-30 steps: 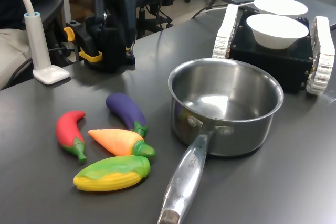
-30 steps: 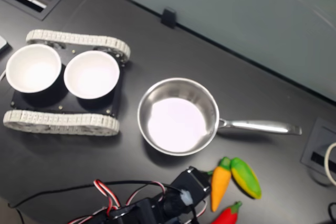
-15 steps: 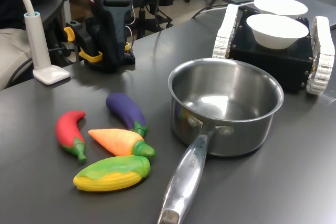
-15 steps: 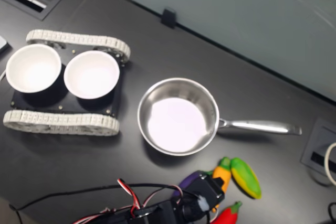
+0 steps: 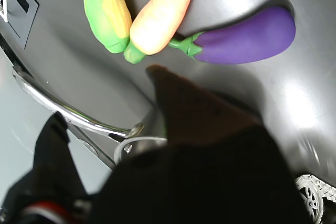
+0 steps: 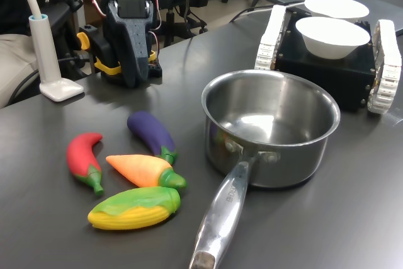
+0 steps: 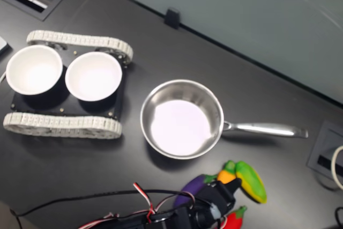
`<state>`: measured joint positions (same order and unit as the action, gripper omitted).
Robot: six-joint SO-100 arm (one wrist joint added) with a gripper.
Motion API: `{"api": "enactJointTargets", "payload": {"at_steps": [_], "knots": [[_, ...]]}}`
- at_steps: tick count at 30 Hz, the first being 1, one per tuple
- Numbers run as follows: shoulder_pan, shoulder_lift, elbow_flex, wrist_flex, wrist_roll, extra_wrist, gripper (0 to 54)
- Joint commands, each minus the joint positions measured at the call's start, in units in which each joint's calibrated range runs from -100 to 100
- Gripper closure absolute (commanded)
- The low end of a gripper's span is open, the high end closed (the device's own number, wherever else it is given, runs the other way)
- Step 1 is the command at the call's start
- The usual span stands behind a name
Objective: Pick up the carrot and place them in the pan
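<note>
The orange carrot (image 6: 141, 169) lies on the dark table between a purple eggplant and a corn cob, its green end toward the pan's handle. The steel pan (image 6: 277, 162) stands empty to the first exterior view's right, its handle (image 6: 220, 218) toward the front edge. My gripper (image 6: 129, 80) hangs point-down over the vegetables, near the carrot and eggplant. In the wrist view a dark finger (image 5: 173, 103) points toward the carrot (image 5: 163, 14). The second exterior view shows the gripper (image 7: 233, 185) partly covering the carrot (image 7: 226, 176). The jaws are about half open; whether they are moving is unclear.
A purple eggplant (image 6: 151, 133), a red chili (image 6: 84, 155) and a yellow-green corn cob (image 6: 135, 208) surround the carrot. Two white bowls (image 6: 332, 36) sit on a black tracked base behind the pan. A white lamp foot (image 6: 60, 86) stands at the first exterior view's left.
The arm has moved a little toward the vegetables. In the second exterior view it now overlaps the eggplant and carrot. Nothing on the table moved.
</note>
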<state>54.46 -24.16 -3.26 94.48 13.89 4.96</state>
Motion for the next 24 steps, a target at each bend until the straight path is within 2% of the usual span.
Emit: {"api": "enactJointTargets", "payload": {"at_steps": [1,10,15,24], "knots": [[0.82,0.08,0.12,-3.94,1.03,-0.67,22.6],[1.74,0.92,3.03,-7.01,3.27,-0.67,21.8],[2.77,1.00,6.48,-10.17,5.23,-0.67,21.4],[1.97,4.04,4.48,-10.59,8.50,-0.67,21.1]]}}
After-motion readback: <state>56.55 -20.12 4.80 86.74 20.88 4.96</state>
